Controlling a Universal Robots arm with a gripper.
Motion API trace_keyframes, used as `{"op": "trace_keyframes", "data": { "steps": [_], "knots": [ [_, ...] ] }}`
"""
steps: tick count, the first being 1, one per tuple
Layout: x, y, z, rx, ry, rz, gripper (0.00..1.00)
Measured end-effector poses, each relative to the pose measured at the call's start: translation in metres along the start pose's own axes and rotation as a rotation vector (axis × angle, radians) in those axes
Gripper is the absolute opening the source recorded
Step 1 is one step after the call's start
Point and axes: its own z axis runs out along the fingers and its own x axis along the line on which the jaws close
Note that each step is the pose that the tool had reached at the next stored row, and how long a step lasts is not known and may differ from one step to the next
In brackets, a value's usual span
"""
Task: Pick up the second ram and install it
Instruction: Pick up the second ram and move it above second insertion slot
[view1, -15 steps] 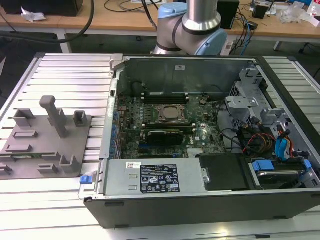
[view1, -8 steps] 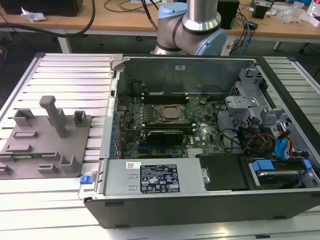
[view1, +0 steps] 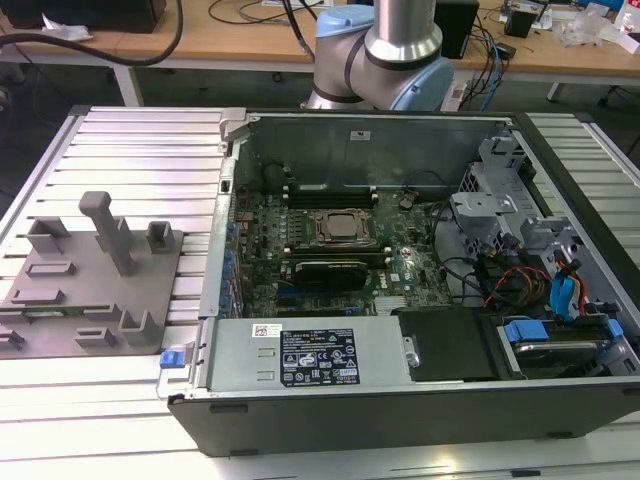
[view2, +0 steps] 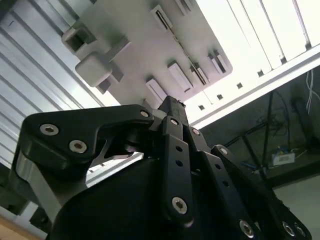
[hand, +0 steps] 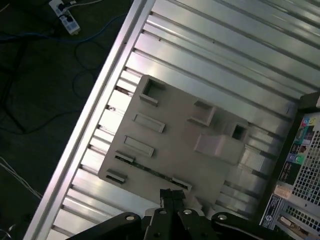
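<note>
The gripper (hand: 172, 194) hangs above the work with its black linked fingers drawn together and nothing visible between them, so it is clenched on empty air. Just ahead of and below the tips, what looks like the second ram (hand: 151, 170) stands on edge in a narrow slot of the grey fixture (hand: 170, 135), showing as a thin dark strip between two small end blocks. The chief risk, as I judge it, lies in that pairing. Closed fingers coming down would strike the stick's top edge instead of straddling it, and a slightly off-centre or tilted grasp on so thin a board could bind it in the slot or let it slip on the smooth pads (there is little flat face to hold). The gripper's links are matte black with bright screw heads. The fixture looks like dull moulded or printed plastic, blocky, with square pockets and a raised post. Under it the table (hand: 210, 55) is ribbed aluminium, glaring under the light. Off to the side beyond the fixture sits the open computer case (view1: 400, 415), sheet metal and perforated grille, its long memory slots (view1: 330, 190) clear of cables that could snag a badly aligned stick.
</note>
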Motion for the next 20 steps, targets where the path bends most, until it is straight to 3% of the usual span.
{"op": "trace_keyframes", "data": {
  "steps": [8, 20],
  "knots": [
    [0.0, 0.0, 0.0, -0.0034, 0.0055, -0.121, 0.11],
    [0.0, 0.0, 0.0, -0.0117, 0.0191, -0.417, 0.11]
  ]
}}
